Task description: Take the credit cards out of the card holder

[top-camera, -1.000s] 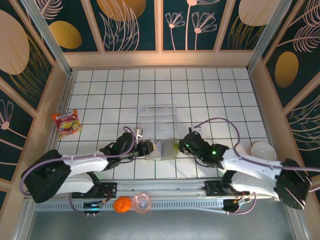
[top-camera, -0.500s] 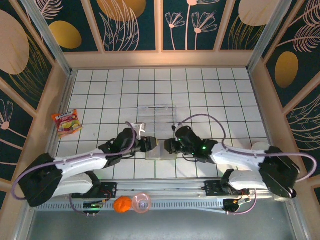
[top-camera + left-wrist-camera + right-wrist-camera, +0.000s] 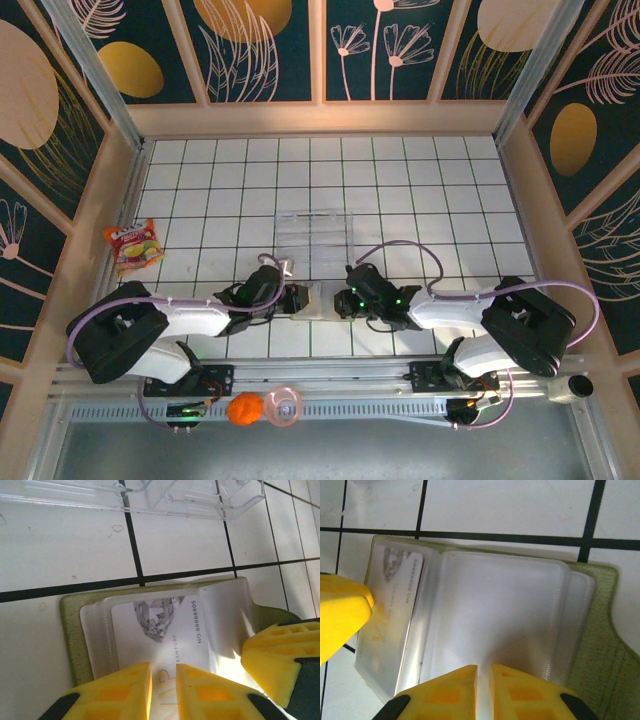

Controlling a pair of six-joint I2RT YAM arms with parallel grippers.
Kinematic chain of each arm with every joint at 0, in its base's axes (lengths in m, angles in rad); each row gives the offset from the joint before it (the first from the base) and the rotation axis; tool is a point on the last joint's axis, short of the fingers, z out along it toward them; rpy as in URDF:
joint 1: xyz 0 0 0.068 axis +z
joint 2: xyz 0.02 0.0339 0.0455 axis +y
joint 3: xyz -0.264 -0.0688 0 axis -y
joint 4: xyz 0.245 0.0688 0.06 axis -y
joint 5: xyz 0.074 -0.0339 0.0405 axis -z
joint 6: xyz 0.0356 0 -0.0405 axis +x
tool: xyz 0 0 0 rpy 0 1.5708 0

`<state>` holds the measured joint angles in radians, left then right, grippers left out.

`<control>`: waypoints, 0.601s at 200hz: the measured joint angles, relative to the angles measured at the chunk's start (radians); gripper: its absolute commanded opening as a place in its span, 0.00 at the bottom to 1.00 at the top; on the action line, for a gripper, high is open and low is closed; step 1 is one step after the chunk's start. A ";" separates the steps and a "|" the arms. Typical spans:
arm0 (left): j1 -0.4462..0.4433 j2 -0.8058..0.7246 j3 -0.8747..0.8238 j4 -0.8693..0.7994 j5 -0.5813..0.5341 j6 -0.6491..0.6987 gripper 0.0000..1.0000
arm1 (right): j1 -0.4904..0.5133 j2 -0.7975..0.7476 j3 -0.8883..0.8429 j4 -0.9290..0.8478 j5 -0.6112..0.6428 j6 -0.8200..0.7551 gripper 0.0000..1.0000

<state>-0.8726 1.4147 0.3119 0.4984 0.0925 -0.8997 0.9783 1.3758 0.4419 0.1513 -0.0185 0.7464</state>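
Tiled table (image 3: 400, 180) is being shared by both arms. The left gripper (image 3: 163, 680) is being pinched onto the sleeve over a credit card (image 3: 165, 625). The right gripper (image 3: 483, 680) is being pinched onto a neighbouring sleeve. The card holder (image 3: 70, 630) is being held open and flat between them, near the clear tray (image 3: 150, 497).

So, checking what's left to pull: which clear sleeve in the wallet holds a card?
The sleeve pinched by the left gripper: a printed card shows through it. The right gripper's sleeve looks empty.
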 measured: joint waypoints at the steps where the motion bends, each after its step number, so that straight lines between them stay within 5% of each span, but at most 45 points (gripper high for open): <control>1: 0.000 0.000 -0.002 0.002 0.000 0.000 0.19 | 0.000 0.000 0.000 0.000 0.001 0.000 0.15; 52: 0.000 -0.050 -0.081 0.069 0.005 -0.047 0.22 | -0.001 0.009 0.007 0.003 0.020 -0.016 0.17; 92: -0.001 -0.152 -0.100 -0.024 -0.001 -0.047 0.38 | -0.002 -0.011 0.022 -0.011 0.016 -0.069 0.25; 120: -0.001 -0.276 -0.087 -0.090 -0.020 -0.020 0.40 | -0.002 -0.063 0.056 -0.028 0.000 -0.097 0.34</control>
<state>-0.8734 1.1389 0.2245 0.4080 0.0727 -0.9195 0.9768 1.3125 0.4984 0.1230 -0.0185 0.6495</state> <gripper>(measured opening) 0.402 0.304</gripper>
